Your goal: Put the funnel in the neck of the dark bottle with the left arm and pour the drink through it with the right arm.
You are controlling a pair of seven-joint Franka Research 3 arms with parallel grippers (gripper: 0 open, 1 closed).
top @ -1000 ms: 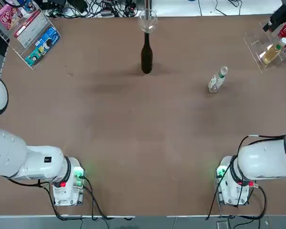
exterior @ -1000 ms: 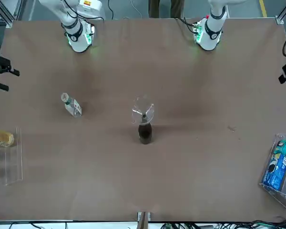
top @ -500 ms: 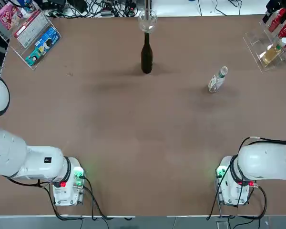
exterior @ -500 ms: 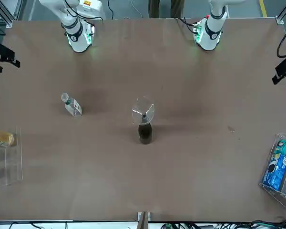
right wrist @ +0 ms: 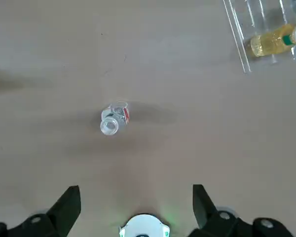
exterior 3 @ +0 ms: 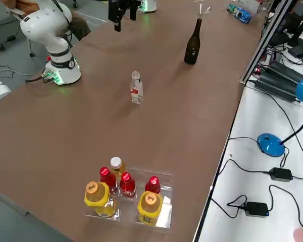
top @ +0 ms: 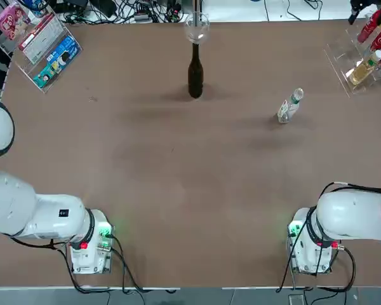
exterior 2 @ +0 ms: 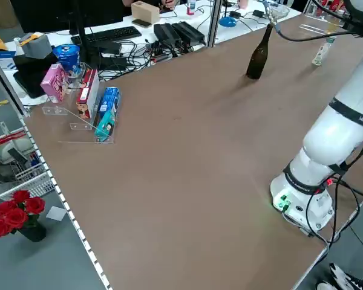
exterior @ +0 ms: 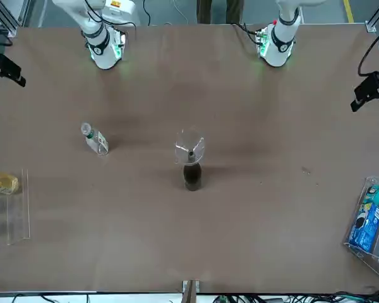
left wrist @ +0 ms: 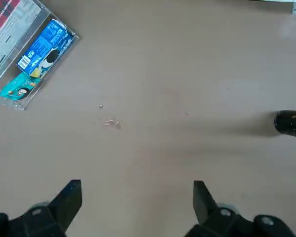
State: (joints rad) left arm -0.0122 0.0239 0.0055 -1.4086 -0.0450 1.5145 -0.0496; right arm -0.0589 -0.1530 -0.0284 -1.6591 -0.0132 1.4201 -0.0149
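The dark bottle [top: 195, 76] [exterior: 192, 177] [exterior 3: 193, 43] stands upright at the far middle of the table. The clear funnel [top: 196, 27] [exterior: 189, 149] [exterior 3: 202, 8] sits in its neck. The drink [top: 289, 105] [exterior: 95, 139] [exterior 3: 136, 88] [right wrist: 113, 118], a small clear bottle, stands upright to the robot's right of it. My left gripper [exterior: 369, 91] [left wrist: 135, 197] hangs high over the table's left side, open and holding nothing. My right gripper [exterior: 3, 68] [right wrist: 135, 202] hangs high on the right side, above and nearer the base than the drink, and is also open and holds nothing.
A clear tray [top: 343, 60] [exterior 3: 164, 201] with red cola bottles and yellowish drinks sits at the far right corner. A clear holder [top: 47, 47] [exterior 2: 78, 118] with snack packs sits at the far left. The arm bases [top: 89, 244] [top: 311, 244] stand at the near edge.
Both grippers have shifted a little at the table's sides, staying open. The dark bottle, the funnel and the drink have not moved.
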